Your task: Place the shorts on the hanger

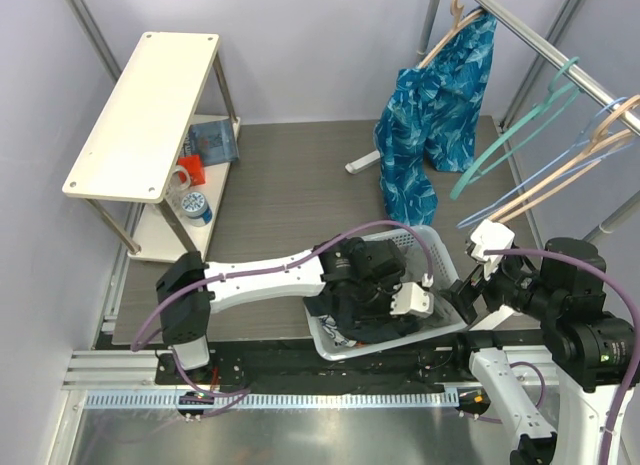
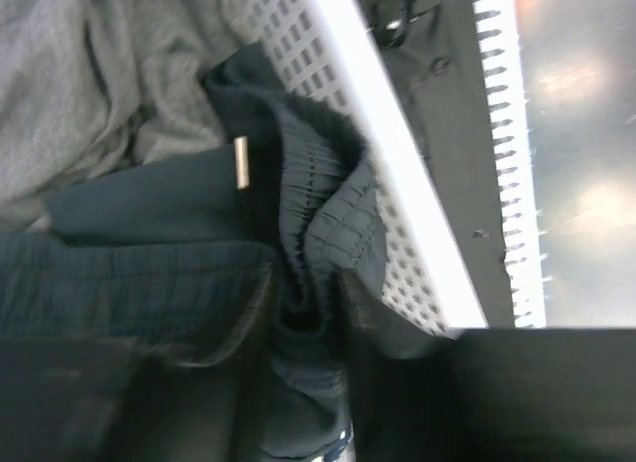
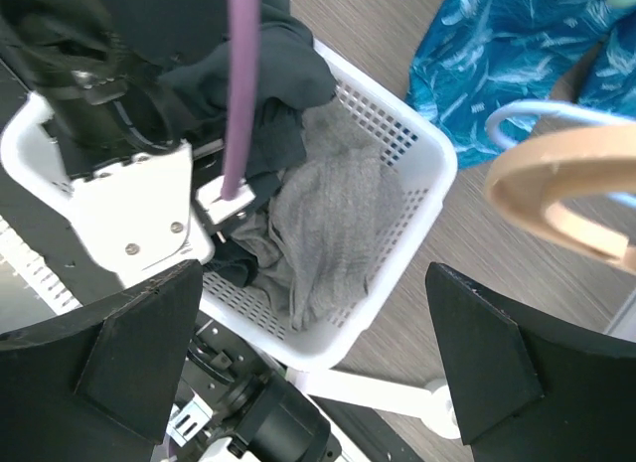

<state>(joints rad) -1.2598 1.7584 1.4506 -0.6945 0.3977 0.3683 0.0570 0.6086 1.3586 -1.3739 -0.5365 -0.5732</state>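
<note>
My left end effector (image 2: 303,293) is down inside the white basket (image 2: 388,154), at the near edge of the desk (image 1: 290,175). Its jaws are drawn in on a gathered fold of the shorts (image 2: 318,184); the dark waistband fills the gap and touches both fingers (image 2: 234,353). The rest of the shorts lies heaped in the basket's near half, with a small metal drawstring tip (image 2: 241,162) lying on the fabric. A grey cloth (image 2: 99,75) lies beside the shorts, deeper in the basket

My right end effector (image 3: 313,273) hovers just right of the basket with its jaws spread wide and nothing between them. The hanger (image 3: 556,174) hangs on the rail (image 1: 560,50) at the right, above and beyond that arm, well apart from the shorts. A blue leaf-patterned garment (image 1: 430,115) hangs further along the same rail
</note>
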